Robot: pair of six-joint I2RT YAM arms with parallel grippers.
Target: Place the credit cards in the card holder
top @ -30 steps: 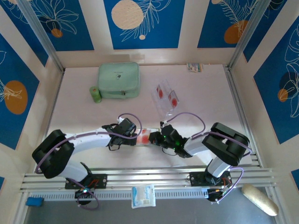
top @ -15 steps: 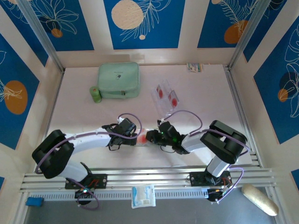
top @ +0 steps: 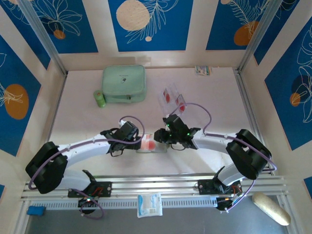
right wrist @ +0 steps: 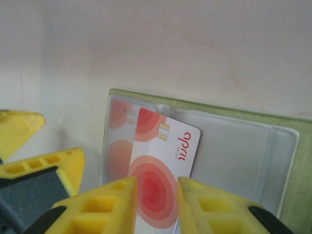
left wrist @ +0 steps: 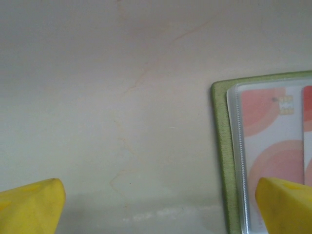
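Card (right wrist: pixel 158 161): top edge at pocket mouth of card holder (right wrist: pixel 234 156), which lies open on desk (right wrist: pixel 195 44).
Right claw (right wrist: pixel 155 197): fingers nearly together over card; clamped or not, cannot tell.
Left claw (left wrist: pixel 156 209): wide apart, one finger over holder's edge.
Method: slide card flat and straight, with holder pinned.

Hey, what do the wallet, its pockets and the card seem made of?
Wallet: matte olive, probably fabric or faux leather, fine grain. Pockets: clear glossy plastic film, see-through with a faint sheen. Card: smooth, stiff-looking plastic, printed red circles, gold chip.
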